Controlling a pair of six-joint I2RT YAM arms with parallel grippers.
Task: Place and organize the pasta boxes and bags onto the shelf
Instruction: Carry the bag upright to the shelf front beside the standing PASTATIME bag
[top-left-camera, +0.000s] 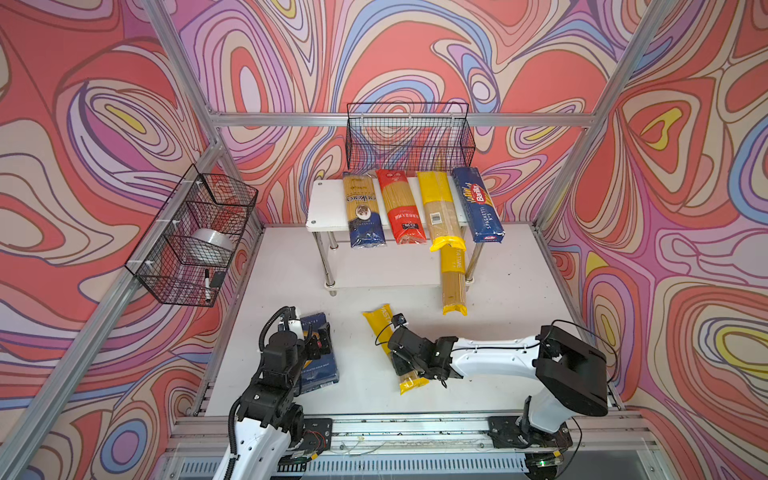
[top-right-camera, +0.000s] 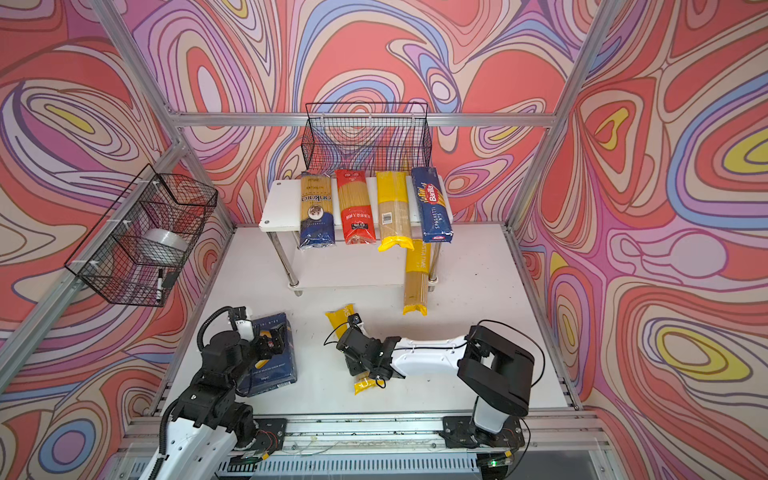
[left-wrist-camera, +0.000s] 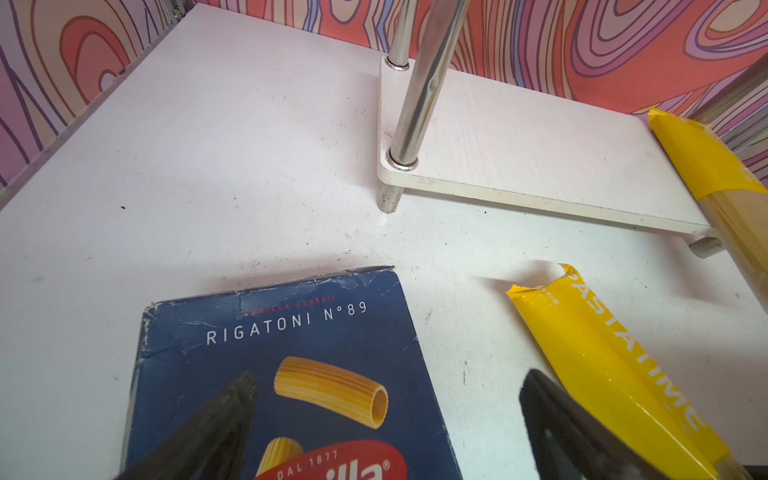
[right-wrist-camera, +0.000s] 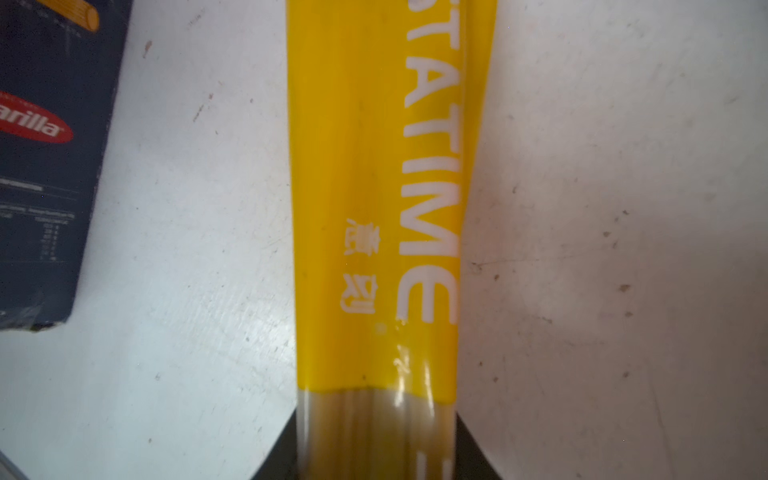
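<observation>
Mid-table, at 6 o'clock from the small 2-tier white board shelf (top-left-camera: 326, 208) with chrome legs: a long clear spaghetti packet with yellow PASTATIME ends (top-left-camera: 379, 322). Lies flat in both top views, long axis running 11 to 5 o'clock, apparently not yet lifted.

At the right gripper (right-wrist-camera: 376, 457): narrow, black jaws pressed against both sides of that packet, on the clear stretch just past a yellow band. At the left gripper (left-wrist-camera: 390, 380): spread wide, holding nothing, poised over the wide dark blue cardboard rigatoni box (left-wrist-camera: 291, 353), flat on the table at 9 o'clock of the packet.

Across the top tier, from 9 to 3 o'clock: gold-and-navy packet (top-left-camera: 362, 210), red-ended packet (top-left-camera: 400, 208), 2nd yellow-ended packet (top-left-camera: 440, 208), long narrow dark blue spaghetti box (top-left-camera: 478, 203). At 5 o'clock of the shelf: a 3rd yellow-ended packet (top-left-camera: 453, 282), far end over the lower tier, near end jutting out past its front edge.

Handling, as a judgement: probably light but long, stiff only while the strands stay bundled. Likely brittle under bending, with slippery glossy film. Best taken across the narrow width near mid-length, so neither end droops. Present hold seems close to that, though the arm hides much. Squeeze gently and carry level.
</observation>
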